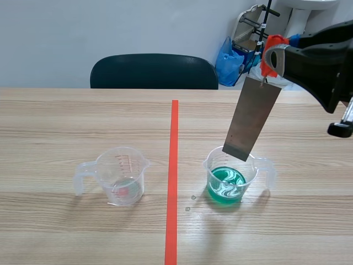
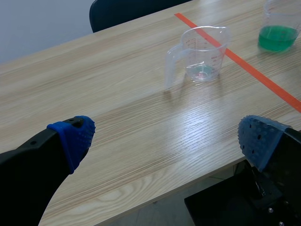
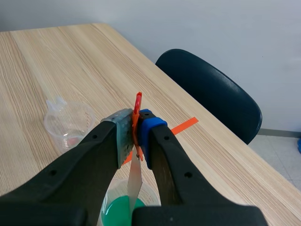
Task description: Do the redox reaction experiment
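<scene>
Over the measuring cup of green liquid [image 1: 229, 186] on the right half of the bench [image 1: 83, 121], the right tool [image 1: 270, 55] pinches a grey metal strip [image 1: 252, 118] by its top, the lower end at the rim. Lowering it straight and centred, clear of the wall, should wet the end without tipping the cup. Near the bench edge, the left tool [image 2: 165, 139] hangs open, holding nothing.

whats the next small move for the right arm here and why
Probably lower the right pincer straight down a little: the metal strip it clamps hangs with its lower edge at the rim of the beaker, seemingly above the green liquid, so it isn't yet dipped.
</scene>
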